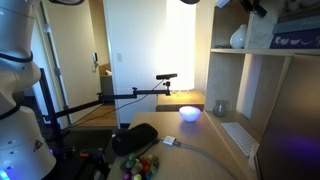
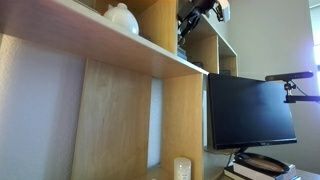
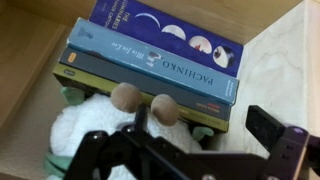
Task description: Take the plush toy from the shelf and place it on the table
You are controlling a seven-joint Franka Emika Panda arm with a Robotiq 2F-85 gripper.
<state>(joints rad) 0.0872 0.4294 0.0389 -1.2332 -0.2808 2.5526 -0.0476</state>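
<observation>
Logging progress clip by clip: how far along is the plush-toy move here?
Done: the gripper is at the shelf compartment, per the wrist view. In hand: its jaws look open over the plush toy, which lies against stacked books, not yet gripped. Left: grasp, lift out, set on the table.

In the wrist view the plush toy (image 3: 90, 125) lies in a compartment of the shelf (image 3: 288, 55), touching a stack of books (image 3: 150, 50) behind it. In an exterior view a vase (image 1: 238, 38) stands on a shelf board, seemingly beside those books. Lower down, a bowl (image 1: 189, 113) sits on the table (image 1: 190, 99).
</observation>
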